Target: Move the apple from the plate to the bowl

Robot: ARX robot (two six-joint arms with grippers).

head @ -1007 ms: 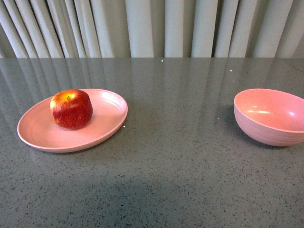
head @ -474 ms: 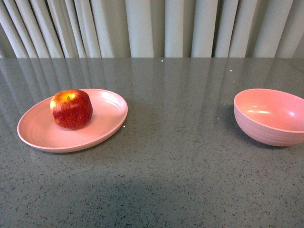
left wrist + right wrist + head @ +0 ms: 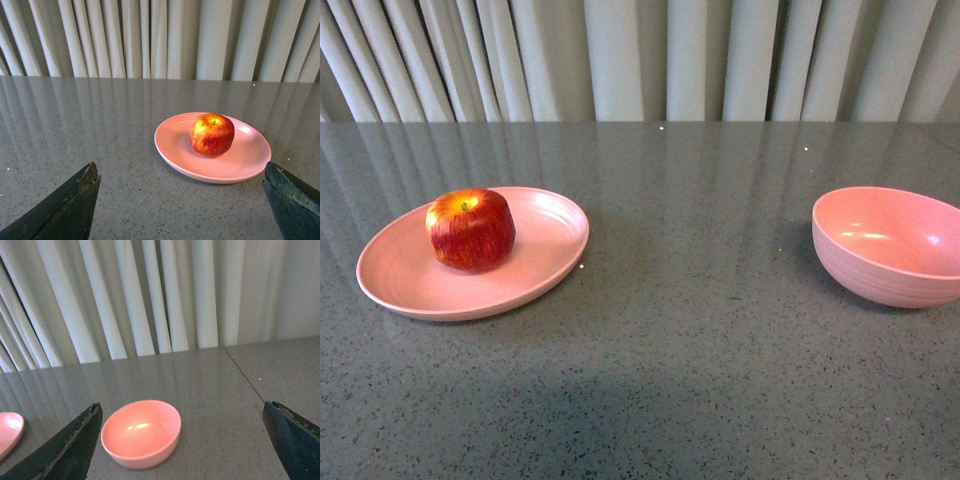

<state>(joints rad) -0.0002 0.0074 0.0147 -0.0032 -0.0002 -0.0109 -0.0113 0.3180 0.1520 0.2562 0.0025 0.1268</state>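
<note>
The red apple (image 3: 470, 229) sits upright on the shallow oval pink plate (image 3: 535, 275) at the left of the grey table. The deep pink bowl (image 3: 890, 245) stands empty at the right. Neither arm shows in the front view. In the left wrist view the apple (image 3: 212, 134) rests on the plate (image 3: 172, 150), which lies ahead of my open, empty left gripper (image 3: 182, 172). In the right wrist view the bowl (image 3: 141, 432) lies ahead of my open, empty right gripper (image 3: 182, 412), and a sliver of the plate (image 3: 7, 432) shows at the edge.
A pleated pale curtain (image 3: 640, 60) hangs behind the table's far edge. The grey speckled tabletop (image 3: 690, 300) runs between plate and bowl. A thin seam (image 3: 245, 375) crosses the table in the right wrist view.
</note>
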